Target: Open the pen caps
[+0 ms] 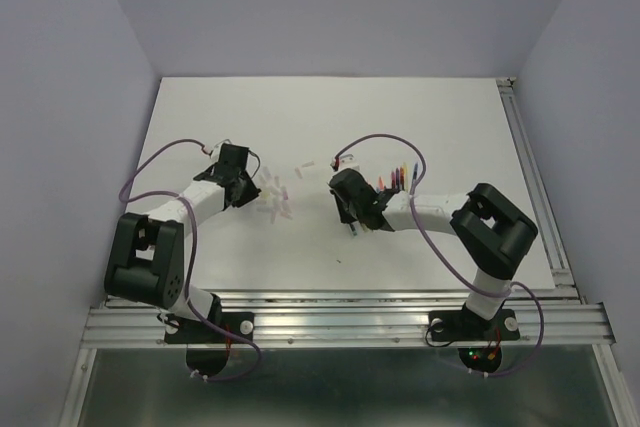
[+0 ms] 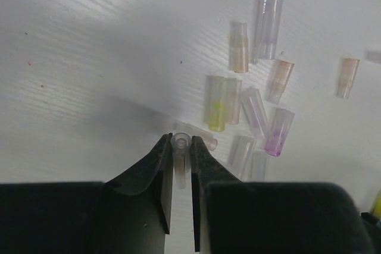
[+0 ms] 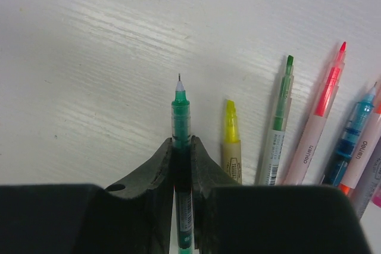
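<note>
Okay, I think one pull is done. My left end effector (image 2: 180, 144) is clamped on a small clear cap (image 2: 180, 162). My right end effector (image 3: 181, 144) is clamped on a green pen (image 3: 180, 108) whose thin tip is bare. So cap and pen are apart, one in each arm.

The cap lies along the two black fingers, with its round open end at the fingertips. It is a short see-through tube, and I can spot no colour in it. At about 1 o'clock from it, near but not touching, the other caps (image 2: 250, 111) lie in a loose heap on the white surface (image 2: 89, 57). They are pale too, some a bit yellow, some orange, some purple at one end.

At 3 o'clock from the green pen lie more pens (image 3: 309, 129), side by side, tips bare.

Next, I guess, the left arm has to let the cap fall by the heap. The right arm has to lay the green pen beside the row. The cap is light and round, so it may roll. I see no pen with a cap on, but the row runs off the edge.
</note>
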{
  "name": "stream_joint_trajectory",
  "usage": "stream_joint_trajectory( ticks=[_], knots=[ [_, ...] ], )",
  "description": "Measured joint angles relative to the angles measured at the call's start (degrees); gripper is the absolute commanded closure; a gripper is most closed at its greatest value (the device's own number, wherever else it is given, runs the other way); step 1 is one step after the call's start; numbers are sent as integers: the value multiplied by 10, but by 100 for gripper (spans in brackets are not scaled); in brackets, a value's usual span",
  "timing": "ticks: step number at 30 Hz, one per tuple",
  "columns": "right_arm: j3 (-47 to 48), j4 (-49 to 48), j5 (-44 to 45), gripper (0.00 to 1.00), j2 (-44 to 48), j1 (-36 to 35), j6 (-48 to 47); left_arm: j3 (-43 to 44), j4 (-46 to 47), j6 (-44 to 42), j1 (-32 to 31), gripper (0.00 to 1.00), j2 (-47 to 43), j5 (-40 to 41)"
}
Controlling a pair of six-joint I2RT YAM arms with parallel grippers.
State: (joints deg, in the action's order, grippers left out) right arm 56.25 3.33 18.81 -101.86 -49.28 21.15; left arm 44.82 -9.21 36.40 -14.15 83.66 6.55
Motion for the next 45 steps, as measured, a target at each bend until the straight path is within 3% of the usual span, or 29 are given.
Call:
stream_joint_trajectory(
  ticks=[9,12,16,19,22,23,28,29,32,39,45],
  knots=[
    [0,1,3,72,0,6,1,15,4,-5,0,97,33,3],
    [0,1,3,60,0,6,2,21,4,-6,0,96,42,6],
    [0,7,5,51,0,6,2,30,6,-6,0,96,58,8],
    [-2,14,3,41,15,6,2,35,6,-6,0,91,71,8],
    [-17,10,-2,37,72,6,3,37,6,-6,0,86,77,8],
    [-22,10,-3,29,89,6,3,38,6,-6,0,83,78,8],
    [-58,-24,-15,18,203,6,7,43,8,-7,0,79,81,0],
    [-65,-30,-17,10,225,6,8,43,8,-6,0,75,81,-2],
    [-78,-42,-18,1,267,6,12,43,8,-5,0,65,81,-4],
    [-103,-33,-10,0,332,6,17,43,-2,-4,0,56,68,-5],
    [-113,-19,3,0,396,6,24,46,-26,1,0,32,-14,-3]
  ],
)
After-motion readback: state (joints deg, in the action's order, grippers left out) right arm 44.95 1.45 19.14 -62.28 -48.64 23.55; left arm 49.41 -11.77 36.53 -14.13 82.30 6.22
